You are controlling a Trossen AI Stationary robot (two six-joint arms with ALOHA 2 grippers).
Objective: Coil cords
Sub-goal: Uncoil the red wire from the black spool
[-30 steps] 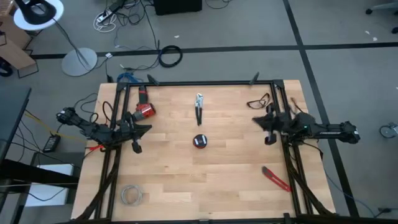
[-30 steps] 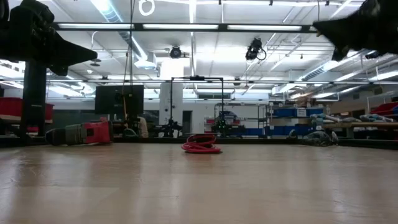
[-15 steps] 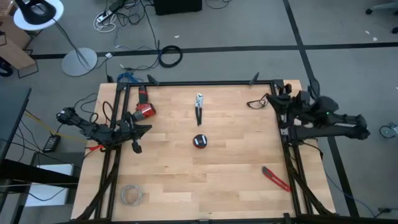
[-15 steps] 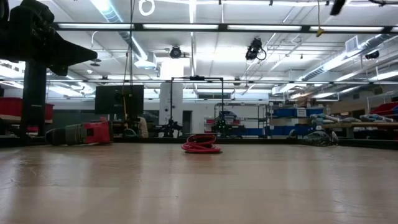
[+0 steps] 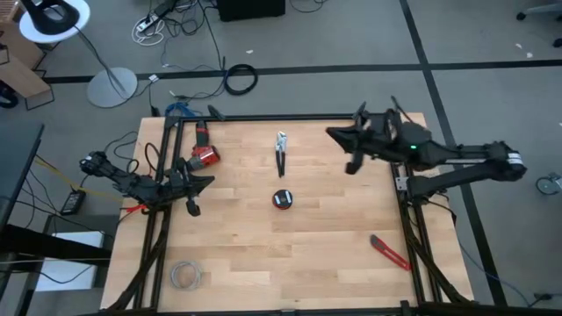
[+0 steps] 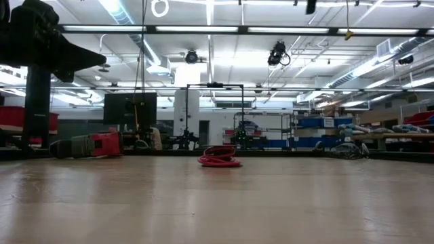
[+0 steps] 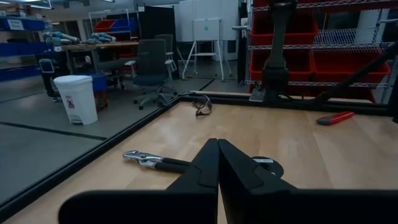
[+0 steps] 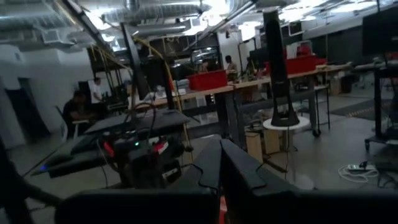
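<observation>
I see the coiled red wire [image 5: 281,199] lying mid-table [image 5: 307,263]. My left gripper [image 5: 191,209] waits at the left edge, fingers together; my right gripper [image 5: 351,167] hovers far right, fingers together, empty.

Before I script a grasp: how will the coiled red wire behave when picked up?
The red wire is thin, so probably floppy and light. Its loops look loose, so lifting may uncoil them. It lies flat on the table; rolling seems unlikely.

No text, label, brand or number can be read — not on the table, not in the room.
</observation>
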